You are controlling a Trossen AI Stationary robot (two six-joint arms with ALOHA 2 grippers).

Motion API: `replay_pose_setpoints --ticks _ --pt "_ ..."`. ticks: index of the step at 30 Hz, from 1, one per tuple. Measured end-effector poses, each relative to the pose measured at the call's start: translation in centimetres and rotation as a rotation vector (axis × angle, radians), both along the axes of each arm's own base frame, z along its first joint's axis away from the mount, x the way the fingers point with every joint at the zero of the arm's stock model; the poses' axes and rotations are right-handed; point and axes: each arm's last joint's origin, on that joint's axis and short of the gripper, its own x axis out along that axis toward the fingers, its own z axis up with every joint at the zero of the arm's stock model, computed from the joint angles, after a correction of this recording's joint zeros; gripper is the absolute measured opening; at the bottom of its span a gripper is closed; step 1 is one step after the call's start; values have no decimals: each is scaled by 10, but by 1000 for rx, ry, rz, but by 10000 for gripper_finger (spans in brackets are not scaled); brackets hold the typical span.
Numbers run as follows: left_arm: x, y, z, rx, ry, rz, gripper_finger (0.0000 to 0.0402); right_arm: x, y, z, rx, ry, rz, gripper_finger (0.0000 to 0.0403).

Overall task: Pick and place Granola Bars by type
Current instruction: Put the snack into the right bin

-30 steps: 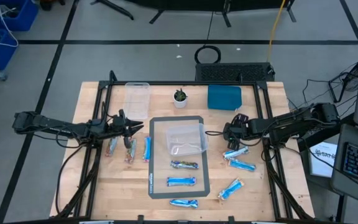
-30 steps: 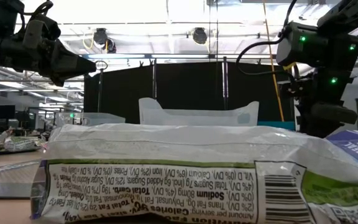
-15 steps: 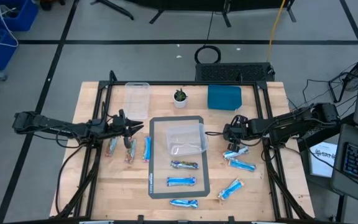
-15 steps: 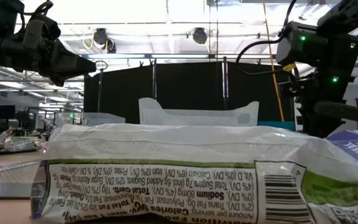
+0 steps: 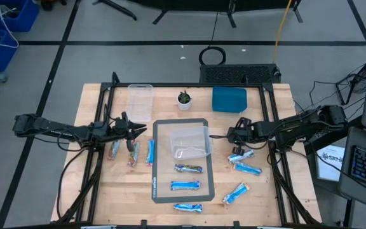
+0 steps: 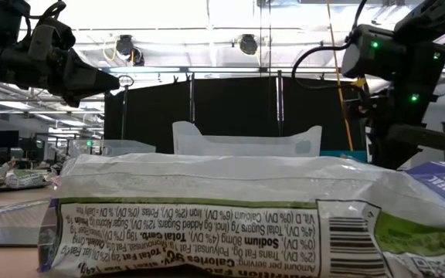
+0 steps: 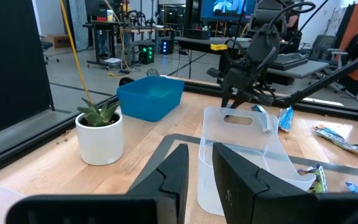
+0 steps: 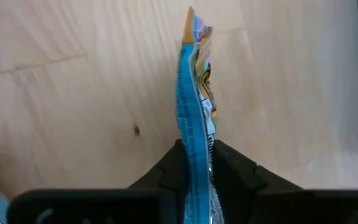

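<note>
While pinching bar (image 8: pixel 194 118), right gripper (image 8: pixel 194 163) low.

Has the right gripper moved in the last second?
Barely. The right gripper stays beside the clear tub, its fingers now shut on a blue granola bar.

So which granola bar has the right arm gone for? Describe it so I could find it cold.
Start at the blue square bin at the table's far right. Just in front of it the right pincer is shut on one blue foil-wrapped granola bar, gripped edge-on around its middle. Its blue neighbours lie flat and untouched on the wood nearer the table's front edge.
</note>
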Motion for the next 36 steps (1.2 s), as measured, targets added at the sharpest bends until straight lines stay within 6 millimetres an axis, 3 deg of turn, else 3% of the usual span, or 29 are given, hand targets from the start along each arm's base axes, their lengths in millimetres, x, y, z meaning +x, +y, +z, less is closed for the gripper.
replay_pose_setpoints --ticks 11,20,25,31,36 --pt "0 0 0 0 -1 0 79 0 0 13 -8 -97 27 15" --pt "0 0 0 0 0 0 79 3 0 44 -69 -354 125 11" --pt "0 0 0 0 -1 0 79 5 -3 64 -225 -491 155 10" --pt "0 0 0 0 -1 0 79 2 -19 83 -371 -598 90 10" --pt "0 0 0 0 0 0 79 -4 -44 93 -447 -644 -33 10"
